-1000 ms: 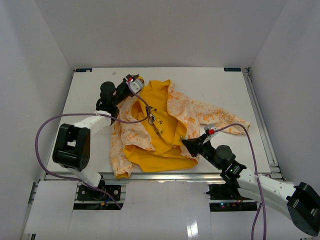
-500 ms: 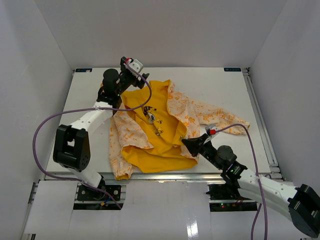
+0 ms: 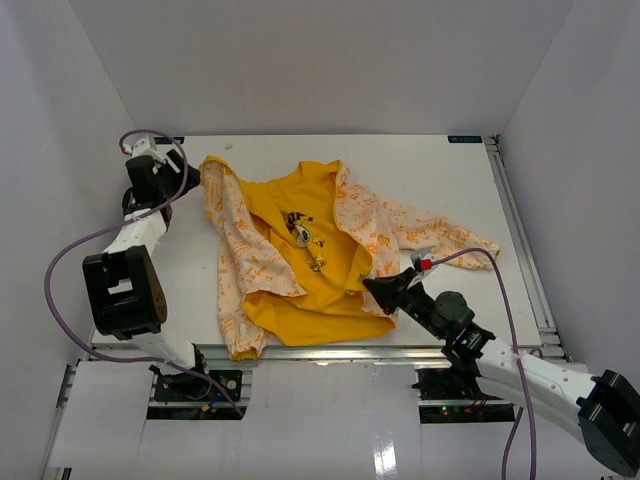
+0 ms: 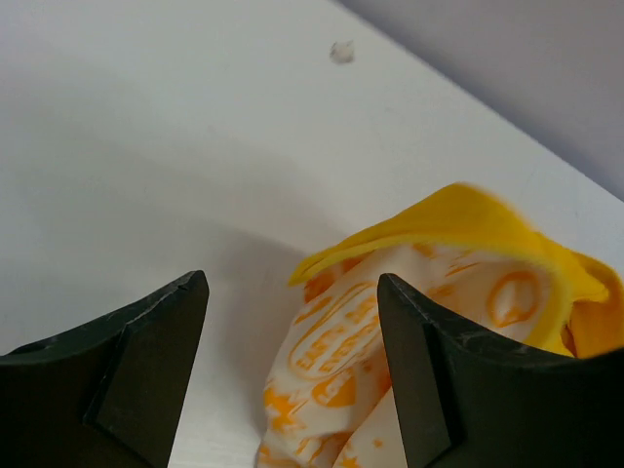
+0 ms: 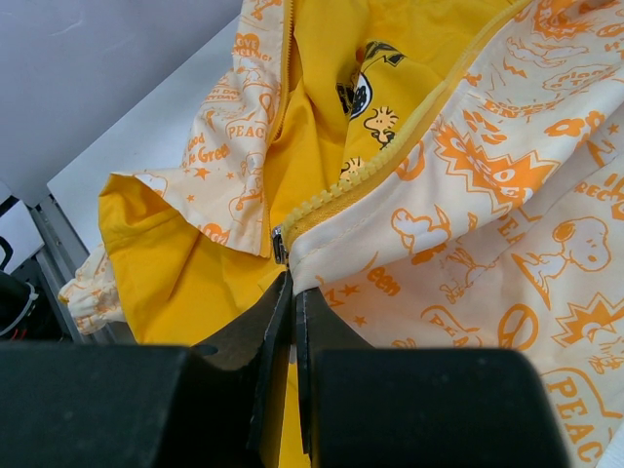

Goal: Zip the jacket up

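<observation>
Two arms: both work over the table [image 3: 440,170], one at each side of the cloth.
Jacket: the jacket [image 3: 300,285] lies open in the middle of the table, its yellow lining facing up. The cream fronts with orange print are turned out toward 9 and 3 o'clock.
Sleeve: one sleeve [image 3: 455,240] stretches flat toward 3 o'clock.
Zipper: the yellow zipper [image 5: 390,166] runs along the edge of one front. The two fronts are apart and not joined.
Left gripper: the left gripper [image 3: 192,177] is at 10 o'clock on the table, just beside the top corner of the jacket. In the left wrist view its [image 4: 292,283] fingers are spread wide. A raised yellow-edged fold of the jacket [image 4: 390,341] shows between them. I cannot tell if it touches them.
Right gripper: the right gripper [image 3: 372,287] is at 5 o'clock. Its [image 5: 291,292] fingers are pressed together and pinch the lower hem of the jacket [image 5: 507,224], right at the bottom end of the zipper.
</observation>
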